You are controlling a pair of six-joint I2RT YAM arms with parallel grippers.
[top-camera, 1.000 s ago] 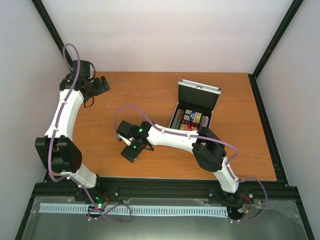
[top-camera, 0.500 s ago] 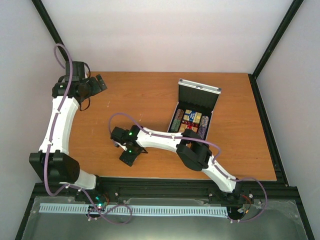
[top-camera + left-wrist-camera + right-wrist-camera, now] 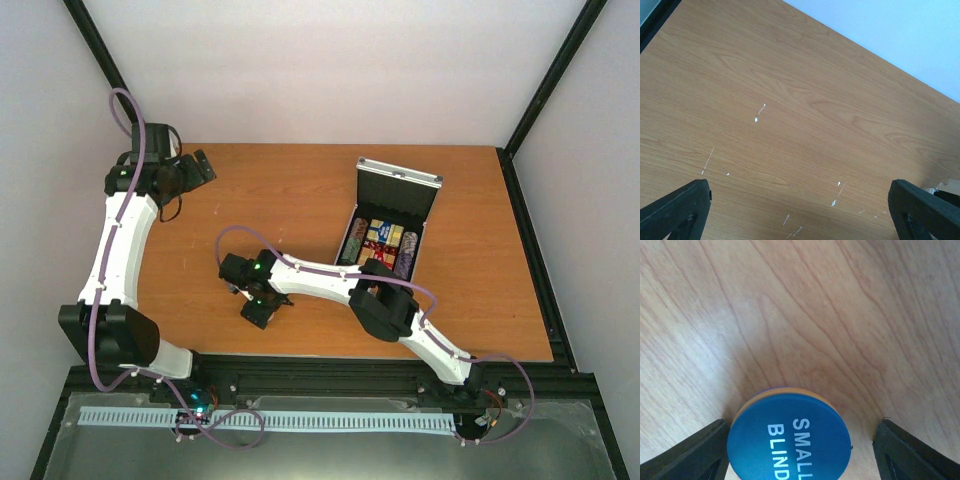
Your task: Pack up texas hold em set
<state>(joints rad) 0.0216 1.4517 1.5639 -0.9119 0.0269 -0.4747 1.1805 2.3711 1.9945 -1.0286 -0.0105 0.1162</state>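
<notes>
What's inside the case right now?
The open case holds chip stacks, card boxes and red dice. The right arm covers its near end, so what lies there cannot be seen.

blue disc (image 3: 789,437) cut off at bottom edge, case (image 3: 398,195) contents partly behind right arm (image 3: 330,275)

- Wooden table (image 3: 280,190), warm orange-brown, grain running clear across it.
- Small white flecks and thin scratches (image 3: 760,112) dot the table surface in the left wrist view.
- Plain white walls (image 3: 330,70) close in behind and to both sides.
- Black frame posts (image 3: 95,45) slant up from the far corners.
- Black rail (image 3: 320,375) runs along the near table edge.
- White slotted strip (image 3: 300,420) lies on the grey metal sheet (image 3: 400,455) below it.
</notes>
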